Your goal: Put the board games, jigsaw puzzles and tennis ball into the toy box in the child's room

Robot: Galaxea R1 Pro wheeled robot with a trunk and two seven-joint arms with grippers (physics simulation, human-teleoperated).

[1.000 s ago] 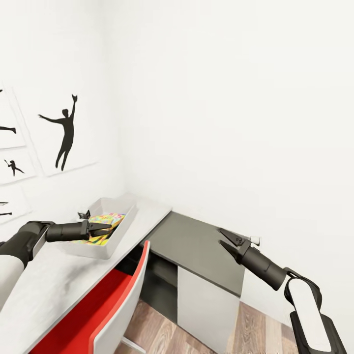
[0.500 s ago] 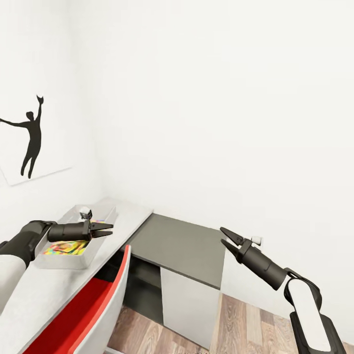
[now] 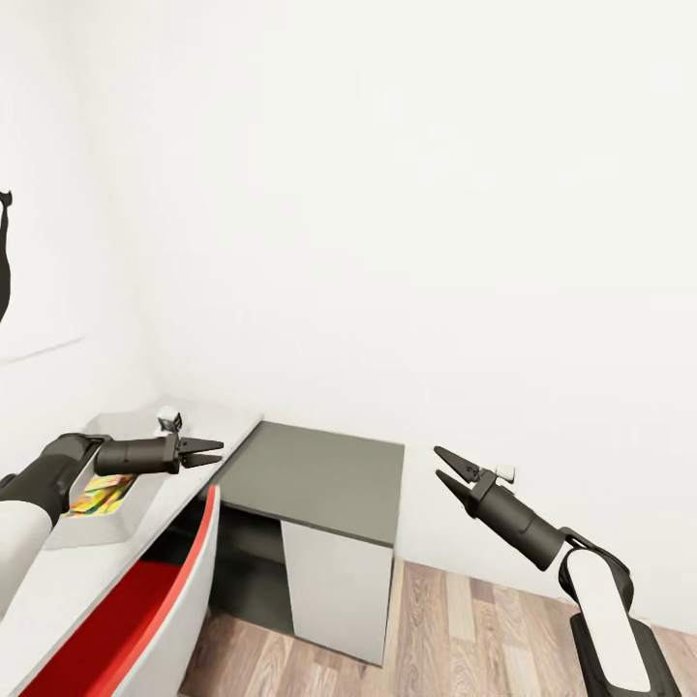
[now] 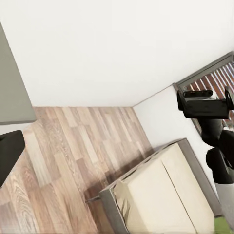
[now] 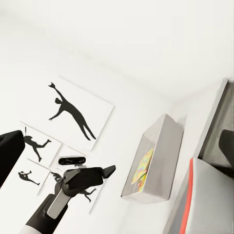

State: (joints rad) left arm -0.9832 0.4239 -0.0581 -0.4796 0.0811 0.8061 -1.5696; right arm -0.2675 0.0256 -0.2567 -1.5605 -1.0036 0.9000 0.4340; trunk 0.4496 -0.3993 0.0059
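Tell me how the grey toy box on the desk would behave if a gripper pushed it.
The toy box is shallow and wide with flared sides, so it would probably slide rather than tip. It looks thin-walled and holds only flat colourful pieces, so it is likely light. The desk top looks smooth, so it may skid easily.

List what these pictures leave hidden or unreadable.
- Toy box, head view: the left arm covers part of its inside, so the count of toys is unclear.
- Bed, left wrist view: cut by the frame edge.
- Colourful toy in the box, right wrist view: too small to identify.
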